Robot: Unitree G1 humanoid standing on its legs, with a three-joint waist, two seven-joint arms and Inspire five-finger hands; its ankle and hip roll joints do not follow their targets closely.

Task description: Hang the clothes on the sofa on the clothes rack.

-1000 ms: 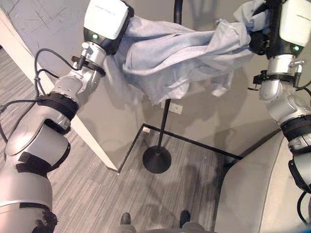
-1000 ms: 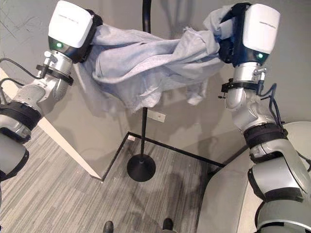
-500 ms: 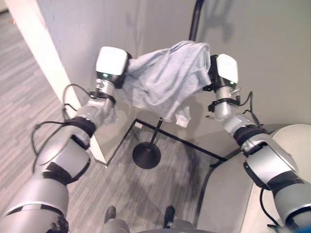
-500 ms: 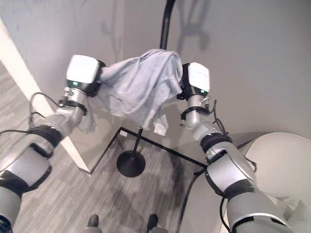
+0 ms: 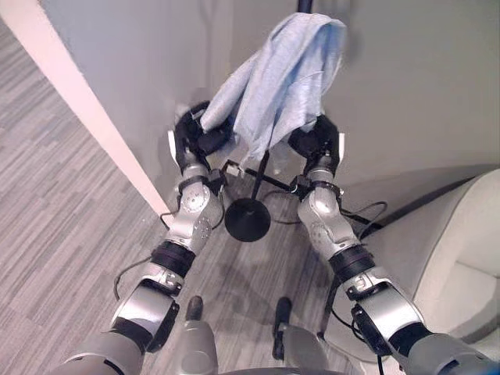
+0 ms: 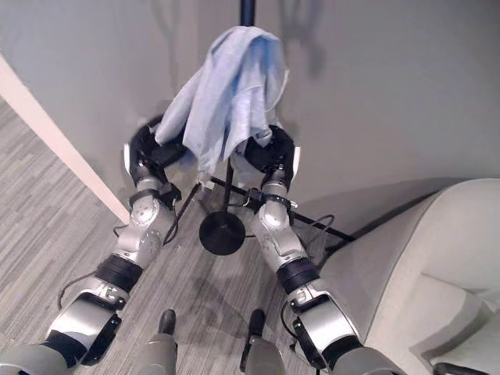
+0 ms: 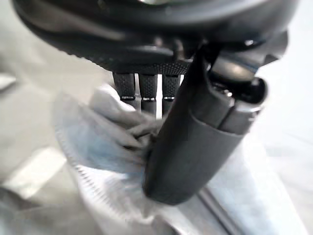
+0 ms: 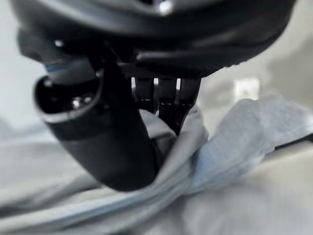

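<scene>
1. Pale blue-grey cloth, the garment (image 5: 285, 74), is draped over the black pole of the clothes rack (image 5: 258, 181), hanging down on both sides of it.
2. From where I stand, the left hand (image 5: 199, 139) has the garment's lower left corner pinched between thumb and curled fingers (image 7: 143, 87) (its wrist view shows the fabric bunched there).
3. On the other side, the right hand (image 5: 312, 144) grips the garment's right hem the same way, thumb closed over a fold of cloth against the fingers (image 8: 166, 98).
4. Below them, the rack's round black base (image 6: 221, 233) sits on the grey striped floor (image 5: 70, 219), against the grey wall (image 6: 375, 94).
5. Off to the right stands the light sofa (image 6: 437, 266).
</scene>
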